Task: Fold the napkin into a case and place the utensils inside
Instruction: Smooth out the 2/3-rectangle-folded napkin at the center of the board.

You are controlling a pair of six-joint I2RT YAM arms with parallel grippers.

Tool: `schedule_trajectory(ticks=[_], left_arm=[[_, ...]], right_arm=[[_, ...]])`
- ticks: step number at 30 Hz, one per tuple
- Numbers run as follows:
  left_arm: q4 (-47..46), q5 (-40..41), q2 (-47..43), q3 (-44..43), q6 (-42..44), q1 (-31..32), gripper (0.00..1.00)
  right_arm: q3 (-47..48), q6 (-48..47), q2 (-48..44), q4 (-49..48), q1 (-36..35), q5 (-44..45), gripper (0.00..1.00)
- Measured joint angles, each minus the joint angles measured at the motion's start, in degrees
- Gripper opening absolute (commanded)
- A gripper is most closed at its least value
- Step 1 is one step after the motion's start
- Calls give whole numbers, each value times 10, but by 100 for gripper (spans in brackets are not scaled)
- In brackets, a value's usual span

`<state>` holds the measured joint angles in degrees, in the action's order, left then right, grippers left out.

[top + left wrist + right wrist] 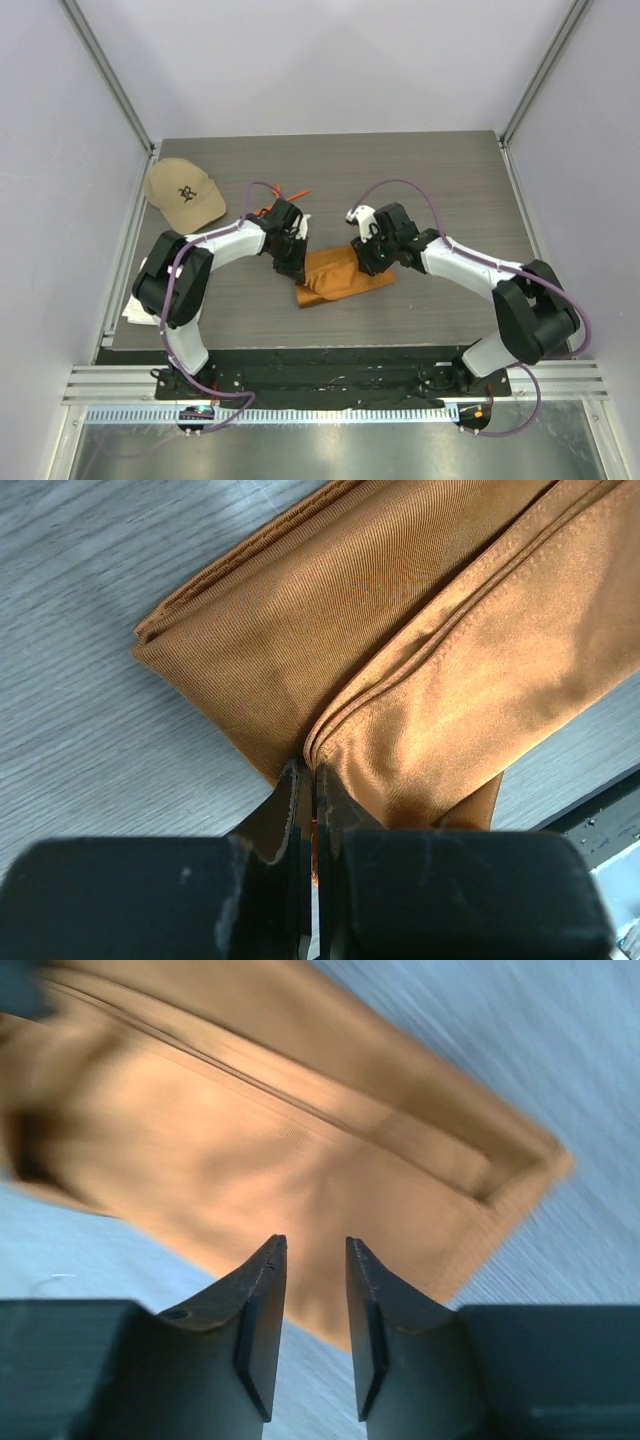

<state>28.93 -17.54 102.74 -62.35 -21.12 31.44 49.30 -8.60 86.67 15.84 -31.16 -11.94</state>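
Napkin [340, 278]; cap [185, 192] with "R" emblem

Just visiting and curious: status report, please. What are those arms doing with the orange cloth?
Left gripper shut, pinching edge of folded napkin. Right gripper open, over napkin. Utensils not inside, lying beyond left gripper. Tan cap far left, apart.

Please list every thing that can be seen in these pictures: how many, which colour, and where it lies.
napkin: one, rust-orange, folded, middle of the table
utensils: count unclear, bright orange, behind the left arm, partly hidden
cap: one, tan, far left corner
white cloth: one, white, left edge, partly under the left arm
table: one, dark grey wood grain
left gripper: black, shut on the napkin's folded edge
right gripper: black, open, over the napkin
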Motion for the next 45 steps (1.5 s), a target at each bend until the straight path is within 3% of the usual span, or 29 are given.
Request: schedule_trajectory(ticks=[4, 8, 11, 14, 22, 30, 42, 44, 45], left_arm=[[-2, 2, 0, 0, -8, 0, 0], [-7, 7, 0, 0, -15, 0, 0], [-11, 11, 0, 0, -24, 0, 0], [-15, 15, 0, 0, -30, -1, 0], [-37, 16, -18, 16, -43, -4, 0], [-39, 10, -52, 14, -45, -4, 0], [-42, 10, -13, -9, -44, -4, 0], [-42, 11, -3, -14, -44, -4, 3], [-43, 11, 1, -17, -44, -4, 9]], right_arm=[[14, 26, -35, -24, -56, -46, 39], [8, 86, -33, -96, -117, -113, 15], [-5, 137, -16, -166, -147, -159, 5], [-29, 197, 9, -250, -156, -196, 1], [-68, 270, 64, -361, -155, -225, 1], [-71, 282, 73, -391, -142, -225, 1], [-88, 288, 118, -419, -108, -216, 1], [-88, 288, 132, -424, -104, -216, 1], [-88, 288, 138, -426, -101, -217, 1]])
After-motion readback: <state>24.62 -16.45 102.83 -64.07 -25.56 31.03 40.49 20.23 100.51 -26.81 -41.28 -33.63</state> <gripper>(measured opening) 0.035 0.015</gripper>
